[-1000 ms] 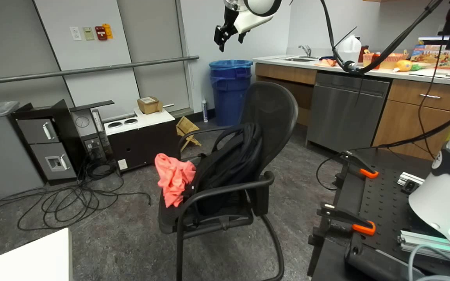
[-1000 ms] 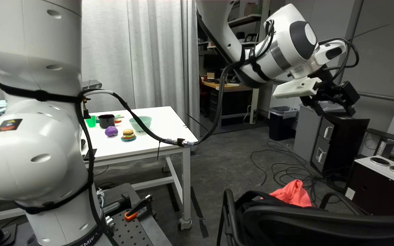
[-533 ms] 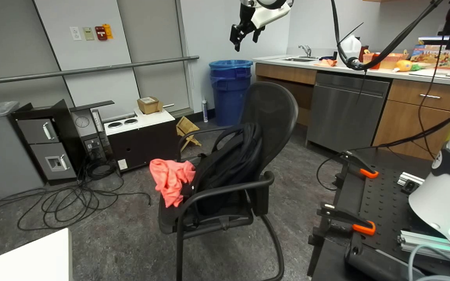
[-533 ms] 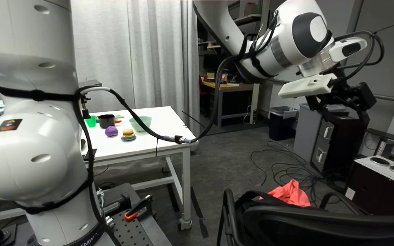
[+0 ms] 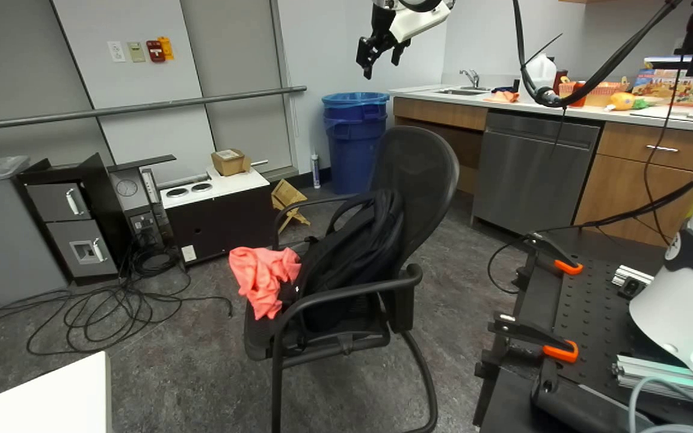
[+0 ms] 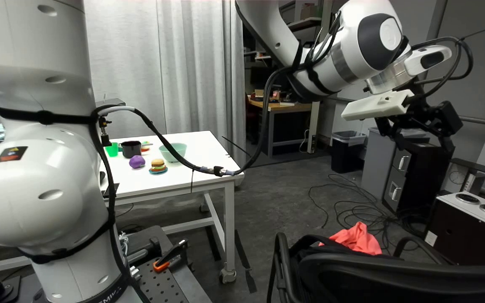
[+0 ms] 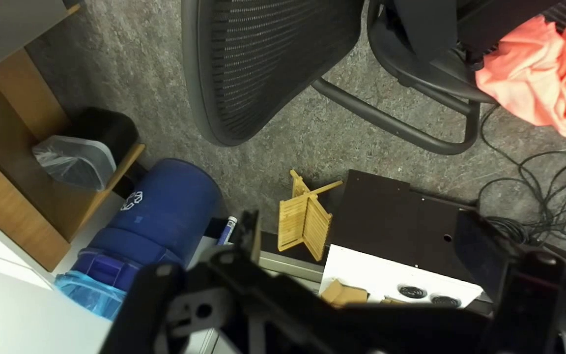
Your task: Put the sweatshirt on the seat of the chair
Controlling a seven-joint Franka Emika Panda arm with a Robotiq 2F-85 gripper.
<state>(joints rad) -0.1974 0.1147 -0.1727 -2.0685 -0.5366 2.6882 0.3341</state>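
Note:
The sweatshirt, a crumpled coral-pink cloth [image 5: 264, 278], lies on the front part of the chair seat [image 5: 258, 337], against a black backpack [image 5: 346, 258]. Its far side seems to reach past the seat edge. It also shows behind the chair back in an exterior view [image 6: 357, 239] and at the upper right of the wrist view [image 7: 541, 73]. The black mesh chair [image 5: 428, 174] stands upright; it also shows in the wrist view [image 7: 263, 64]. My gripper [image 5: 381, 65] is high above and apart from the chair. Its fingers are spread with nothing between them [image 6: 424, 145], [image 7: 361, 226].
A white table [image 6: 200, 145] holds toy food, a bowl and cups. A toy kitchen unit [image 5: 220, 219], a blue bin [image 5: 355, 144] and loose cables [image 5: 124, 307] are near the wall. The robot's black base table [image 5: 593, 300] has orange clamps.
My gripper has moved right in both exterior views, mostly in the earlier half second, and stays open. The sweatshirt has sunk lower and spread slightly left on the seat.

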